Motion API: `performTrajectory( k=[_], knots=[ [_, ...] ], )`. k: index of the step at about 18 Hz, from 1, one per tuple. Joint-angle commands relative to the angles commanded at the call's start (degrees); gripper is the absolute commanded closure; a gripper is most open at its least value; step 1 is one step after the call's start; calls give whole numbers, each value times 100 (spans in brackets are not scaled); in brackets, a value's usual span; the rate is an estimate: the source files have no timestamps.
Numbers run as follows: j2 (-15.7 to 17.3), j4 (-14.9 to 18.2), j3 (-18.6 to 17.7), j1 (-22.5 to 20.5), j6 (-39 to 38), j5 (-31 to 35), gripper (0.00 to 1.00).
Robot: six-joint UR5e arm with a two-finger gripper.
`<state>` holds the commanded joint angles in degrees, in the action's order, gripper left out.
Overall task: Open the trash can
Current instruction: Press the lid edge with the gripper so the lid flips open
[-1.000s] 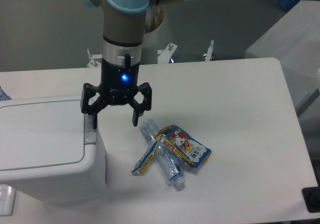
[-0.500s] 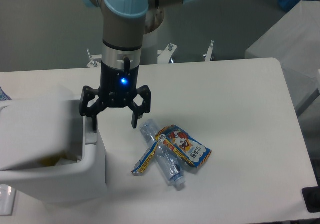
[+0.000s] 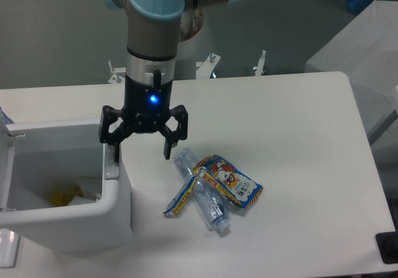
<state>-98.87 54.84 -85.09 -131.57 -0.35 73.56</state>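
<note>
the trash can [image 3: 93,225] stands at the left edge of the table [image 3: 292,135]; its lid is swung up to the far left, exposing scraps inside. the gripper [image 3: 142,146] hangs with fingers spread and empty, one fingertip [image 3: 115,155] at the latch tab on the can's right rim, placed there to press it. a plastic bottle [image 3: 202,194] and a snack wrapper [image 3: 231,181] lie near, right of the can. judged: task essentially complete.

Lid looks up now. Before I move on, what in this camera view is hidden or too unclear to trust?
- Trash can: left side and lid cut off by the frame's left edge.
- Bin contents: yellow and white scraps, too unclear to identify.
- Gripper: whether its left finger touches the latch; the finger covers it.
- Bottle: middle hidden under the wrapper.
</note>
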Motion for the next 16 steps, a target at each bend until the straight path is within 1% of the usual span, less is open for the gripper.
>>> performTrajectory(
  k=[2,4,6,8,10,12,16],
  knots=[
    [0,-9,290,-218,26,-9,0],
    [17,-52,475,-430,123,35,0],
    [52,-79,642,-737,254,184,0],
    [79,-27,661,-809,927,464,0],
    [79,26,617,-844,1789,1148,0],
    [70,79,608,-870,2309,1563,0],
    [70,246,582,-1151,2961,1661,0]
  ],
)
